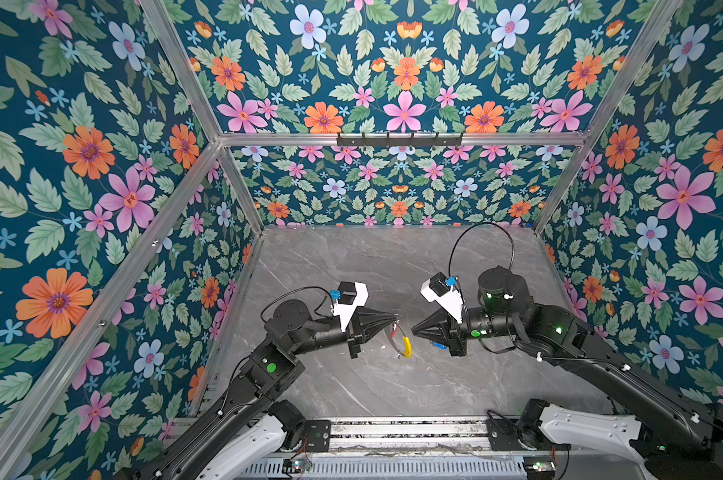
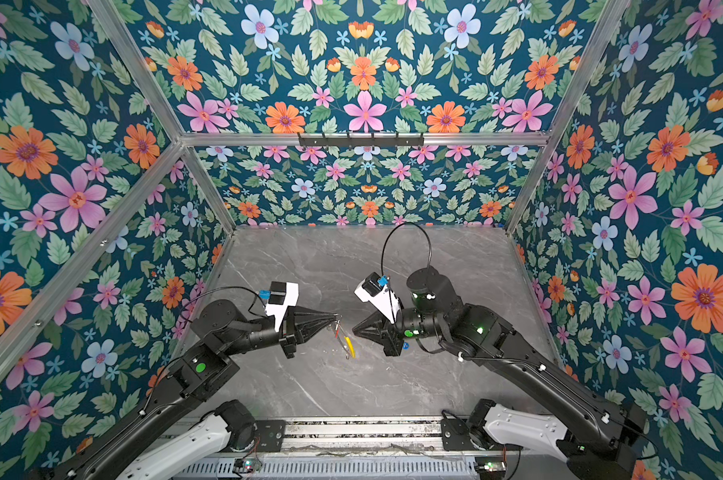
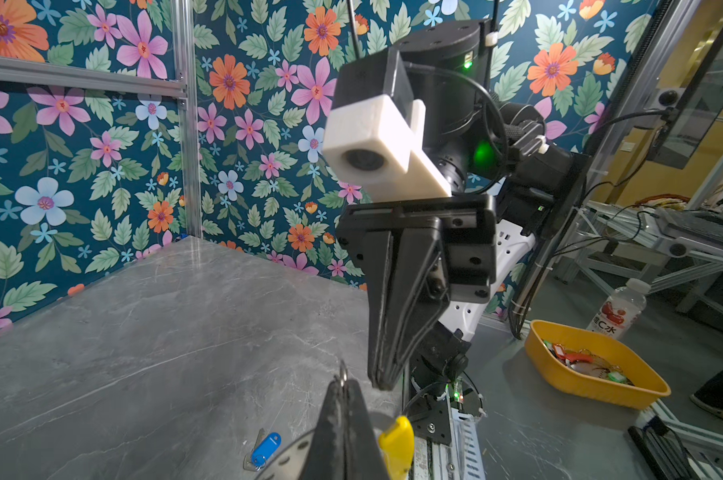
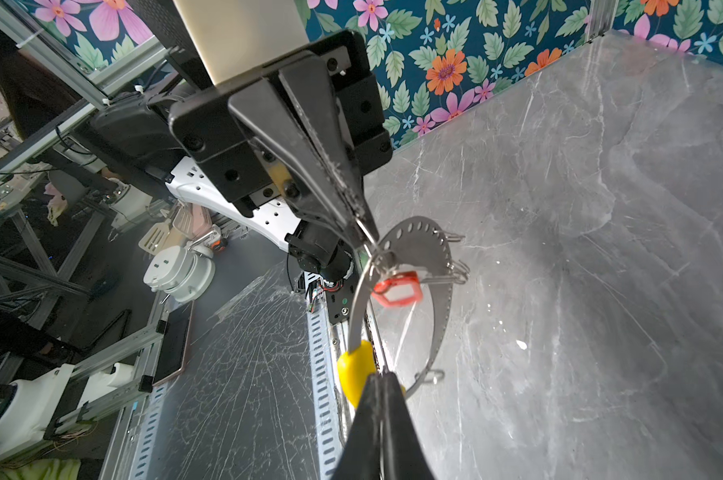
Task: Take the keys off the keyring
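Note:
The keyring (image 1: 394,341) (image 4: 445,291), a thin grey ring with a yellow arc (image 1: 406,347) (image 2: 350,347) (image 3: 397,444), hangs above the middle of the table. My left gripper (image 1: 396,319) (image 2: 338,318) (image 3: 343,382) is shut on a small split ring at its top rim. A key with a red tag (image 4: 397,289) (image 2: 335,330) dangles inside the ring. The key with the blue tag (image 3: 264,451) (image 1: 437,345) lies loose on the table under the right arm. Close beside the ring's yellow arc, my right gripper (image 1: 413,330) (image 2: 354,329) (image 4: 381,376) is shut with nothing seen between its fingers.
The grey marble table (image 1: 393,382) is walled by floral panels on three sides. A black hook rail (image 1: 399,139) runs across the back frame. Beyond the table's edge sit a yellow bin (image 3: 559,332) with tagged keys and a drink bottle (image 3: 619,311).

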Robot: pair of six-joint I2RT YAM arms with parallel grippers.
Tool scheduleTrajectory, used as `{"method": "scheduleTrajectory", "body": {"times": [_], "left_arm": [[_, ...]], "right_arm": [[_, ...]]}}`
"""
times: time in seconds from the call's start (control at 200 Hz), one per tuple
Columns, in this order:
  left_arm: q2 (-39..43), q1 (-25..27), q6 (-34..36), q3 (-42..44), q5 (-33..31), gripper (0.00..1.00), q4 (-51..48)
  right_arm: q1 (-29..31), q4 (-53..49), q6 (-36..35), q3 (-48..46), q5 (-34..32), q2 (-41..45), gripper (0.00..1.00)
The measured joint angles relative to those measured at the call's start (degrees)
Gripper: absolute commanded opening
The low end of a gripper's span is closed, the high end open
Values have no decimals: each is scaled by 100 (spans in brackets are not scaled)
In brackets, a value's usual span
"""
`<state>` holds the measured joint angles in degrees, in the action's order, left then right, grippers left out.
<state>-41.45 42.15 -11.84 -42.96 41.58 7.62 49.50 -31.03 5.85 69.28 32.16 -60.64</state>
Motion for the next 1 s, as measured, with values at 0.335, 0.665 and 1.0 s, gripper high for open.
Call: {"method": "scheduleTrajectory", "body": {"times": [0.335, 0.665, 1.0], "left_arm": [[57, 17, -256, 72, -334, 0, 31], [-107, 11, -920, 0, -2057, 0, -83], [-382, 101, -1047, -262, -2879, 0, -442]], "right_arm": [[46, 684, 50, -527, -315, 125, 43], [247, 1825, 275, -1226, -1521, 400, 43], [267, 2337, 302, -1600, -2081, 560, 44]]}}
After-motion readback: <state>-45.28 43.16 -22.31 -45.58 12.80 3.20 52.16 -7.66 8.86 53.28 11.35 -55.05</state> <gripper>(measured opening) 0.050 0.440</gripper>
